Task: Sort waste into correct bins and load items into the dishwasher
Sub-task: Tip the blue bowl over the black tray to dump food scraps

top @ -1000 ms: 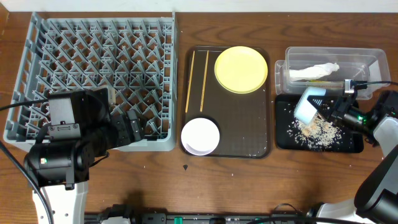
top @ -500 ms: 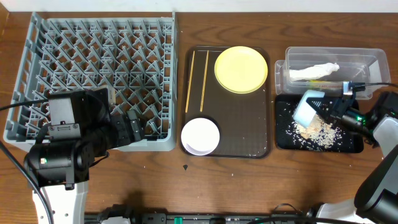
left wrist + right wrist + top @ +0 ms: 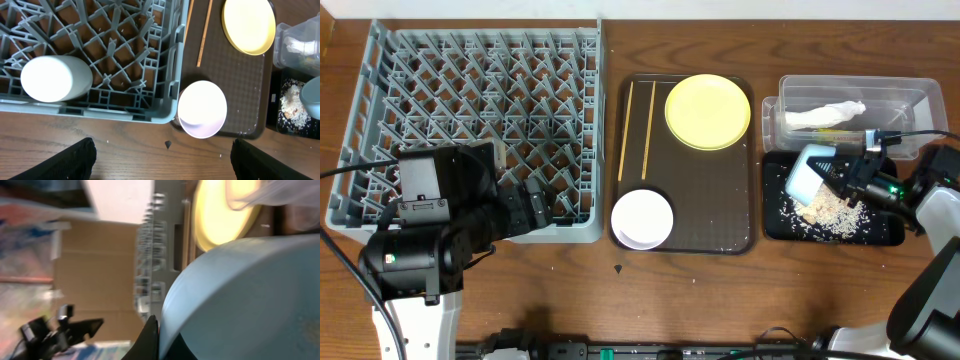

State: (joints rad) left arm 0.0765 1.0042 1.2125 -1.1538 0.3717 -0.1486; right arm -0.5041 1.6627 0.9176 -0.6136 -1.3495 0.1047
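Note:
My right gripper [image 3: 840,178] is shut on the rim of the light-blue bowl [image 3: 807,170] [image 3: 240,300], held tipped on its side over the black tray [image 3: 885,232]. Beige crumbs [image 3: 830,210] lie heaped in that tray under the bowl. The crumpled white wrapper [image 3: 825,115] lies in the clear tub [image 3: 910,92]. The yellow plate [image 3: 708,110], two chopsticks [image 3: 646,130] and white bowl [image 3: 642,218] sit on the brown tray [image 3: 730,200]. A small white cup [image 3: 55,78] lies in the grey rack [image 3: 480,100]. My left gripper [image 3: 160,160] is open over the grey rack.
The brown tray sits between the rack and the two bins. A small dark speck [image 3: 168,145] lies on the wood in front of the white bowl. The left arm's body [image 3: 430,240] covers the rack's front left corner.
The tipped light-blue bowl has shifted slightly left over the black tray. The left arm has not moved.

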